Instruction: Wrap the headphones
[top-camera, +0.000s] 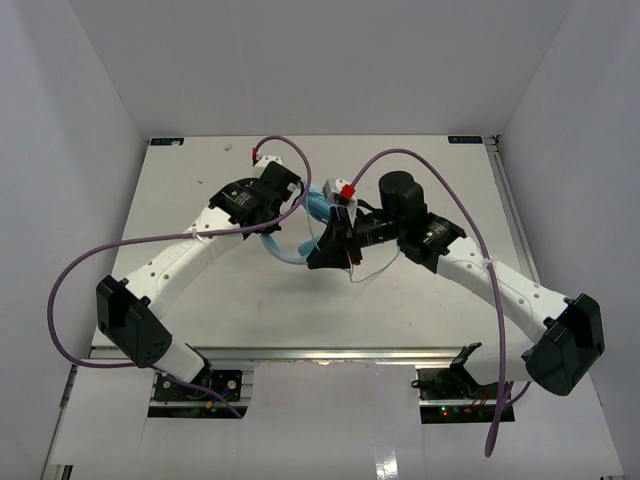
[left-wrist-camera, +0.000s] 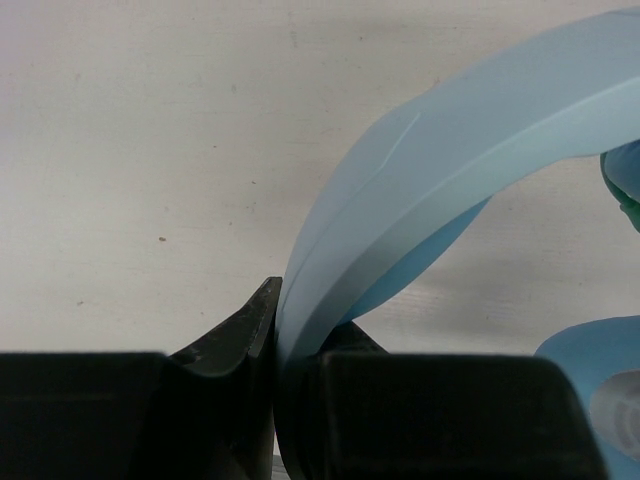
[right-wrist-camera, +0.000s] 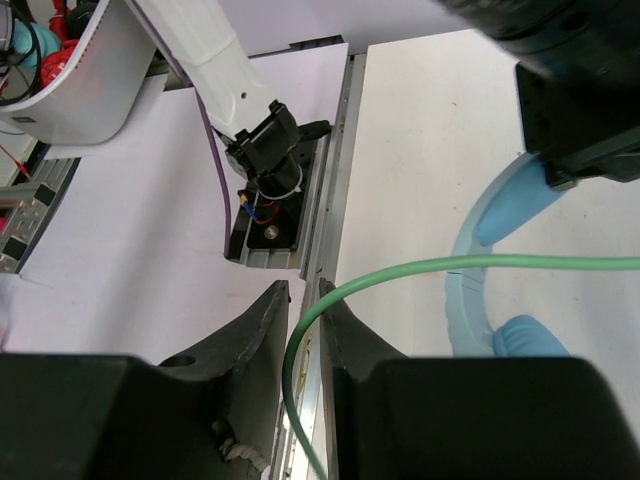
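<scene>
The light blue headphones are lifted over the middle of the table between my two grippers. My left gripper is shut on the curved headband, which rises from between its jaws; an earcup shows at the lower right. My right gripper is closing on the thin pale-green cord, which passes between its jaws and runs right. The headband and an earcup show beyond it. A slack bit of cord hangs under the right wrist. The plug is hidden.
Thick purple robot cables loop off both arms. An aluminium rail borders the table's near edge, with the left arm's base beside it. White walls enclose the table on three sides.
</scene>
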